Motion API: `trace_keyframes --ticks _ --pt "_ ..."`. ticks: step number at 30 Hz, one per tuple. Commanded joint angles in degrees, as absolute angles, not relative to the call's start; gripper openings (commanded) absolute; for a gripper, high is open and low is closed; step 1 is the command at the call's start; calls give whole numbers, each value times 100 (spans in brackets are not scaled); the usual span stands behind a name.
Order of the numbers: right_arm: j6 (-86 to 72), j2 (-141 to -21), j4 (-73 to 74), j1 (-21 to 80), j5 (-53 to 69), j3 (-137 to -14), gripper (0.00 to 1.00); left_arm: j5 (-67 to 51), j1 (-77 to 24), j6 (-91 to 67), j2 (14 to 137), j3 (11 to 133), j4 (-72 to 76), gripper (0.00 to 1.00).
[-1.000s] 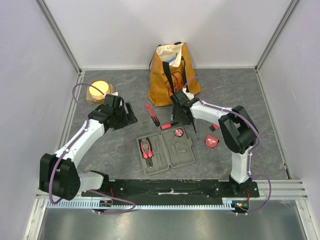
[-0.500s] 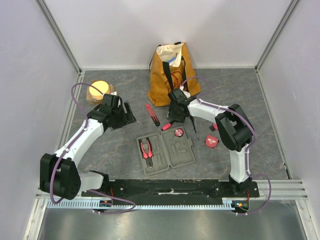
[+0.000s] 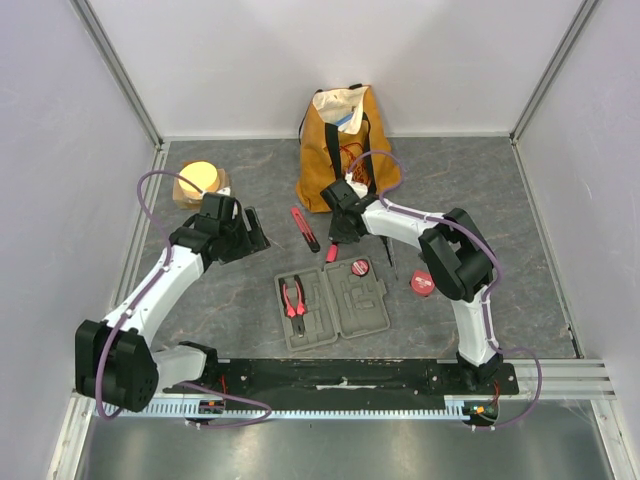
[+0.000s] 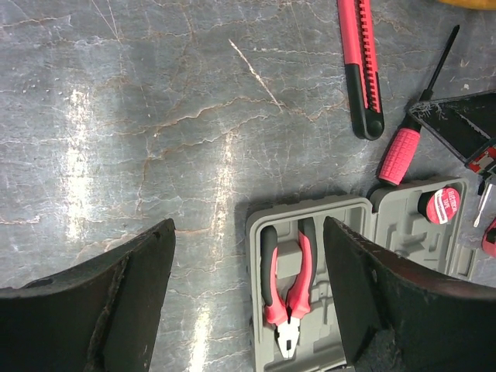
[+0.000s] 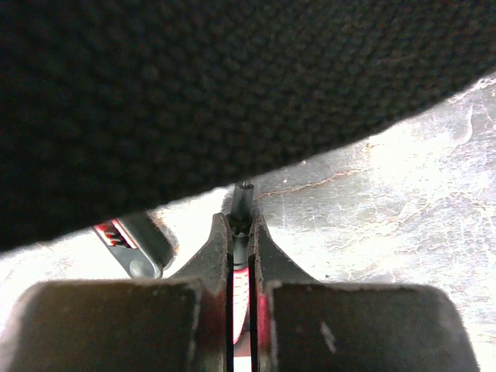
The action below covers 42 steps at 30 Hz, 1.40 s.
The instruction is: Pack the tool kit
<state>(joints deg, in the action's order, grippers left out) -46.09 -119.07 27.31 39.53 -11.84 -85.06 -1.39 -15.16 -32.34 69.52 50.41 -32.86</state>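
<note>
From above, found the right gripper (image 3: 339,240) clamped on the red-handled screwdriver (image 3: 331,252) just past the 12 o'clock edge of the open grey case (image 3: 365,305), and the left gripper (image 3: 256,233) spread wide and empty at the case's 10 o'clock, above bare table (image 3: 240,300). Judged the step to be carrying that screwdriver to a free pocket in the case's right half: best done by lifting straight up first, steering clear of the red knife (image 3: 305,228) at the screwdriver's 10 o'clock and of the small red disc (image 3: 358,267) at the case's 12 o'clock rim, then turning the tool to the pocket's line before lowering. Noted a red tape measure (image 3: 422,283) loose at the case's 2 o'clock, not yet packed. Through the right wrist, saw two fingers (image 5: 209,271) pressed almost together on a black shank with a strip of red below; reckoned such a thin pinch likely to swivel, so called for a slow, level carry. Through the left wrist, looked between parted fingers (image 4: 108,302) onto the case at 5 o'clock: pale grey plastic with moulded pockets, red-and-black pliers (image 4: 275,306) bedded in the left half, nose toward 6 o'clock, and the neighbouring pockets in sight mostly bare.
</note>
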Motion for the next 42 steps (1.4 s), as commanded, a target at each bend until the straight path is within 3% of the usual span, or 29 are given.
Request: trace_keyframes --ticks 1,12,21,26,42 --pt "-4658 -11919 2989 4008 -1248 -8718 0 -26 -1485 -3059 6671 4966 -3305 82" --pt "-4755 -10750 2470 3999 -906 -8298 0 -18 -1485 -3138 6363 4729 -3349 82" --pt "-4159 -10038 2259 4270 456 -7340 0 -237 -1485 -3190 6196 4518 -3296 81" --pt "-3227 -9862 2636 4772 396 -7006 0 -448 -1485 -3208 6135 4421 -3270 81" --pt "-2979 -9931 2962 5265 527 -6811 0 -852 -1485 -3261 6196 4210 -3024 76"
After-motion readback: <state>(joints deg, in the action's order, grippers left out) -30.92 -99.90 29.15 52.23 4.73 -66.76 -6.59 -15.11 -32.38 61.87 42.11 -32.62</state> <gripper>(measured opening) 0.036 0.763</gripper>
